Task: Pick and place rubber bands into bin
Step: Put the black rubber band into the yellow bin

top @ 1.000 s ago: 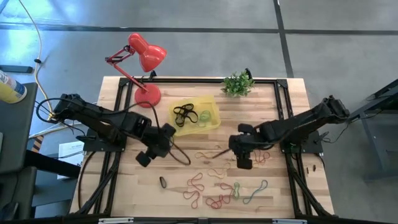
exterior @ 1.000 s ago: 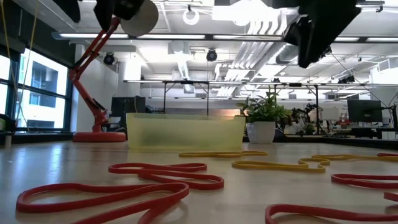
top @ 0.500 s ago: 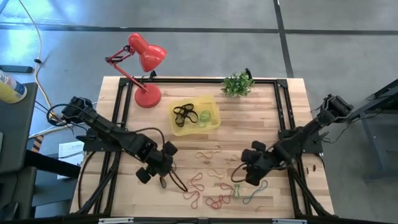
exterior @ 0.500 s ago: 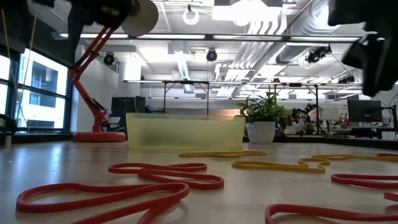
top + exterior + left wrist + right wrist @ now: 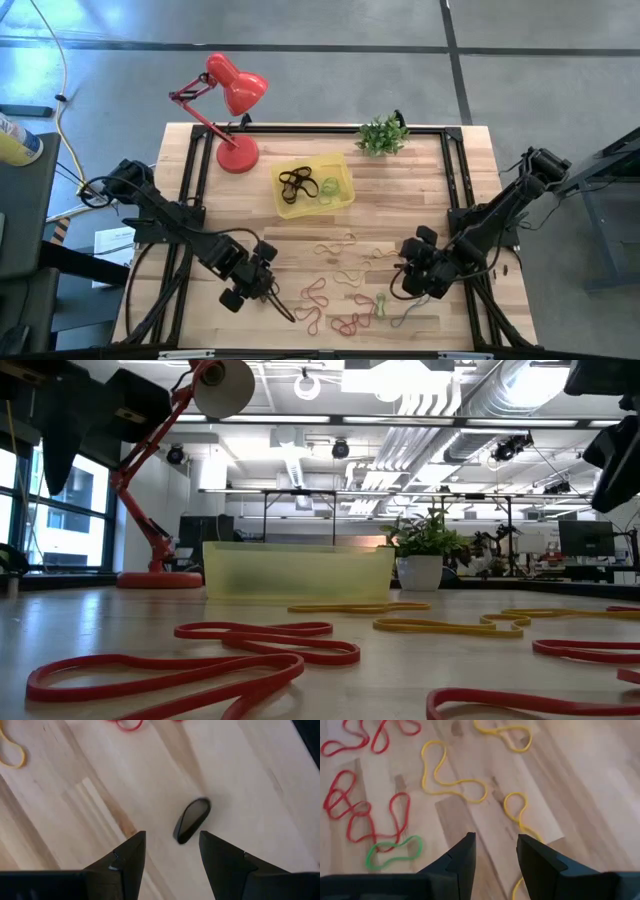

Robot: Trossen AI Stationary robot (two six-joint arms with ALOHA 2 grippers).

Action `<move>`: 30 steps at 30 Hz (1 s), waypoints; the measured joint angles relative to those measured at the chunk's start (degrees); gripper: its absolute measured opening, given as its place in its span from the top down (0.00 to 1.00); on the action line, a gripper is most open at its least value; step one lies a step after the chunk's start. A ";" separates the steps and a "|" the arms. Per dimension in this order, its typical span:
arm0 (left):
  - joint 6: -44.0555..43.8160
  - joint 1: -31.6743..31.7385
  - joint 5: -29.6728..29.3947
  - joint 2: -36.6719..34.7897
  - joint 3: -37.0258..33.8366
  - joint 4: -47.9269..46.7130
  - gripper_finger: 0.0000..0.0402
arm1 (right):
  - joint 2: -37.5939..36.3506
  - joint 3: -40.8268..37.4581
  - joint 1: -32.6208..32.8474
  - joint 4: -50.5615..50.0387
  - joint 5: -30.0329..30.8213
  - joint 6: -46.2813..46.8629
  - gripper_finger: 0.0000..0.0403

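both arms reach low toward the table's near side. the left gripper (image 5: 170, 852) has its fingers parted. the right gripper (image 5: 495, 852) likewise stands parted, empty.

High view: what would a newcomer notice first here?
Probably the red desk lamp at the table's far left corner, then the yellow bin beside it, already holding black and green bands. Next, the loose rubber bands strewn along the near edge, with the left pincer and right pincer both open and flanking them.
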 joint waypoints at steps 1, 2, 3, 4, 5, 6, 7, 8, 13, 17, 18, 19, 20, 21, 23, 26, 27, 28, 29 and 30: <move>-0.41 -0.03 0.06 0.76 0.11 1.54 0.57 | 0.00 0.00 -0.02 -0.12 0.69 -0.01 0.67; -0.63 -0.27 0.23 1.60 0.13 2.46 0.57 | 0.01 0.00 -0.02 -0.20 1.27 -0.07 0.67; -0.76 -0.67 0.39 2.28 0.07 2.45 0.57 | 0.02 0.00 -0.02 -0.25 1.72 -0.13 0.67; -0.84 -0.82 0.42 2.90 0.02 2.59 0.57 | 0.02 0.00 -0.02 -0.24 1.81 -0.13 0.67; -0.91 -0.80 0.30 3.56 0.05 3.36 0.57 | 0.02 0.00 -0.02 -0.23 1.72 -0.15 0.67; -1.16 -0.81 0.14 4.16 0.11 3.73 0.57 | 0.02 0.00 -0.02 -0.25 1.58 -0.15 0.67; -1.30 -0.81 0.09 4.67 0.11 3.43 0.57 | 0.02 0.00 -0.02 -0.29 1.53 -0.12 0.67; -1.30 -0.78 0.07 5.23 0.09 3.41 0.57 | 0.02 0.00 -0.02 -0.27 1.55 -0.08 0.67; -0.42 -0.64 0.06 7.99 0.10 4.93 0.57 | 0.02 0.00 -0.02 -0.18 1.40 0.23 0.67; -0.36 -0.66 0.21 9.86 0.11 5.16 0.57 | 0.04 0.00 -0.02 0.24 1.12 0.43 0.67; -0.21 -0.66 0.34 10.21 0.11 5.01 0.57 | 0.04 0.00 -0.01 0.26 1.06 0.45 0.67; -0.11 -0.66 0.57 10.57 0.11 5.03 0.57 | 0.04 0.00 0.00 0.28 1.00 0.47 0.67; -0.04 -0.66 0.81 10.89 0.11 5.19 0.57 | 0.04 0.00 -0.02 0.34 0.94 0.47 0.67; -0.01 -0.66 0.91 11.16 0.11 5.04 0.57 | 0.04 0.00 -0.02 0.31 0.81 0.47 0.67; 0.15 -0.66 0.91 11.65 0.11 5.03 0.57 | 0.04 0.00 -0.02 0.30 0.74 0.47 0.67; 0.21 -0.66 0.35 11.73 0.11 4.80 0.57 | 0.04 0.00 -0.02 0.26 0.72 0.44 0.67; 0.23 -0.66 0.00 11.73 0.11 4.76 0.57 | 0.04 0.00 -0.02 0.27 0.72 0.42 0.67; 0.22 -0.66 -0.40 11.73 0.04 4.67 0.57 | 0.04 0.00 -0.02 0.24 0.72 0.40 0.67; 0.21 -0.66 -0.84 11.73 -0.14 4.68 0.57 | 0.04 0.00 -0.02 0.21 0.72 0.38 0.67; 0.19 -0.66 -0.87 11.73 -0.44 4.69 0.57 | 0.04 0.00 -0.02 0.21 0.72 0.33 0.67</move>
